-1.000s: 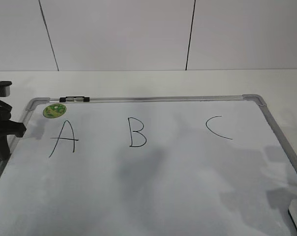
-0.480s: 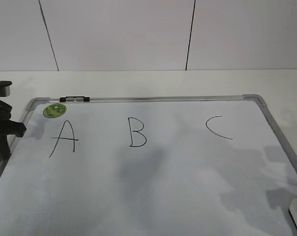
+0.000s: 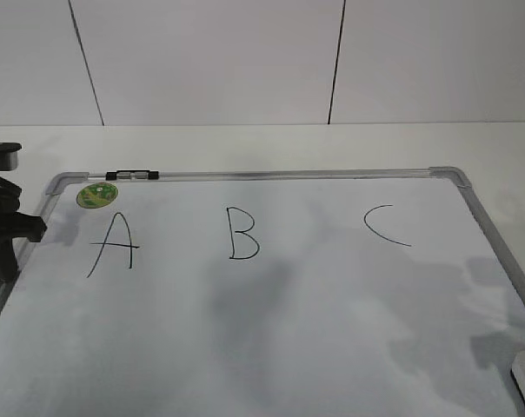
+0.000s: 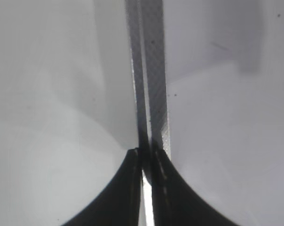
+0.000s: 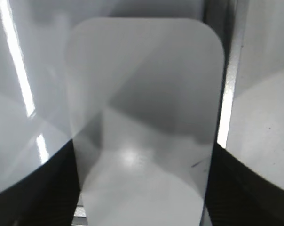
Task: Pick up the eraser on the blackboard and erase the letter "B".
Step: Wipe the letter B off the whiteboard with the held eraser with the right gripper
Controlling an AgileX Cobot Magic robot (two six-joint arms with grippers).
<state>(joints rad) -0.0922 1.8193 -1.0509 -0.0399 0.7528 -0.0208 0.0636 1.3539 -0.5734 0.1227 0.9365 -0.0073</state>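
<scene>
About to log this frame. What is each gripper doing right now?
Left gripper: shut, holding nothing, over the blackboard frame.
Right gripper: open, fingers either side of the eraser; contact cannot be told.

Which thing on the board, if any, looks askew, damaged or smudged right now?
Nothing stands out. The blackboard lies flat, the letter "B" is whole and unsmudged, and the eraser sits between the right gripper fingers.

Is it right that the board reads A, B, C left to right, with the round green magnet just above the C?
Not quite. The green magnet sits above the A, at the blackboard's top-left corner, not the C. The exterior view shows it. The letter order, B in the middle, is right.
</scene>
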